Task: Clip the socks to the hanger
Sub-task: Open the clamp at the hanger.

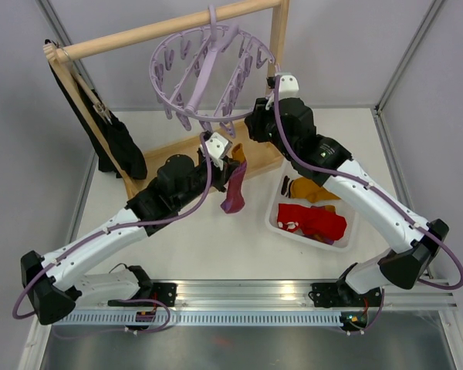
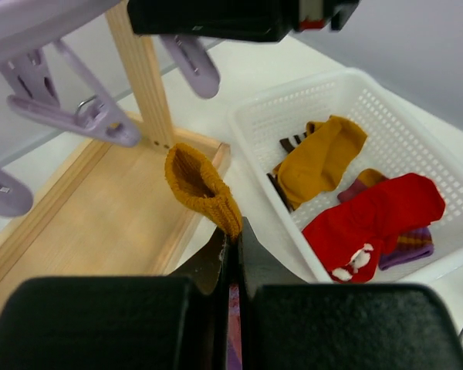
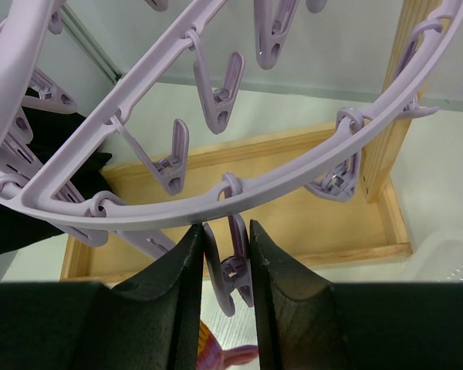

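Beneath the hanger (image 3: 309, 181), the right gripper (image 3: 225, 240) is squeezing a peg (image 3: 233, 271) while the left gripper (image 2: 233, 248) is pinching a sock (image 2: 201, 185), which probably needs lifting into it.

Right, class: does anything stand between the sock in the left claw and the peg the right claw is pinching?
Nothing visible does. The sock, gripped by the left claw, hangs below the peg the right claw pinches, with only open air between.

White table (image 1: 216, 247) w/ pale grey walls (image 1: 347, 54), wooden rack (image 1: 139, 34) at back.
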`<state>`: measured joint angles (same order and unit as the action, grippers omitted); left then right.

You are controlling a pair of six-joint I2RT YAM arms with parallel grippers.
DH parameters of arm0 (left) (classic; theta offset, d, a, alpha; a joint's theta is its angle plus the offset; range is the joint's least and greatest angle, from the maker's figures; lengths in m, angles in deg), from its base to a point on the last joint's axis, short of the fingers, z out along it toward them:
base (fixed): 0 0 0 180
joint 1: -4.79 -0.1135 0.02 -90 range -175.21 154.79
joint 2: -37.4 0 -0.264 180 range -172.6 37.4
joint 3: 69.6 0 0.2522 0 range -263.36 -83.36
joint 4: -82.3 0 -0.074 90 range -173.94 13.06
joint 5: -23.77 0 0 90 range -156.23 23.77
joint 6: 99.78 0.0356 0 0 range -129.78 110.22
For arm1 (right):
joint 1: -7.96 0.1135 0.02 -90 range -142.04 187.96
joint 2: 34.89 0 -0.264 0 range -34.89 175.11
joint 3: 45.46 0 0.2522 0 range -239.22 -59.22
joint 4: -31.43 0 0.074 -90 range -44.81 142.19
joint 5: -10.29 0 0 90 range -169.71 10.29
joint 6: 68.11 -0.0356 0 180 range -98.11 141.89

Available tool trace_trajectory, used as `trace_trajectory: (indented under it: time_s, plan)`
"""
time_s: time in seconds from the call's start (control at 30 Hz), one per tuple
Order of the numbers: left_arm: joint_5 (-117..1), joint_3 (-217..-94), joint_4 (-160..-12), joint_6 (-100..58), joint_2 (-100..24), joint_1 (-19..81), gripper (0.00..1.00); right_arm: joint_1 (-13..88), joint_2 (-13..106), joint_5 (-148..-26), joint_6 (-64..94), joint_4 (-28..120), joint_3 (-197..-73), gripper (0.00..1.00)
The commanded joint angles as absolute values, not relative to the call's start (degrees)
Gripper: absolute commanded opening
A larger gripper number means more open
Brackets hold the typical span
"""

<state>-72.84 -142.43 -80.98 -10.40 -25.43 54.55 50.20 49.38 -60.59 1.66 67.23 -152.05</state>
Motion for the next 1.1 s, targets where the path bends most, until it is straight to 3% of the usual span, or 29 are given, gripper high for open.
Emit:
trace_trajectory:
  time_s: [0.0,0.3,1.07]
  plan:
    - [-69.65,-142.07,-89.55,-11.36,-27.02,54.8,0.02,49.27,50.63,-53.96,-0.79,69.01,-154.14,0.0]
    - [-69.3,-144.8,-91.5,-10.31,-32.91,55.33,0.02,49.27,52.12,-53.78,-1.93,70.15,-156.42,0.0]
    - [-75.63,-144.01,-98.0,-10.04,-33.44,55.59,0.02,49.36,53.97,-51.32,-1.67,72.26,-158.36,0.0]
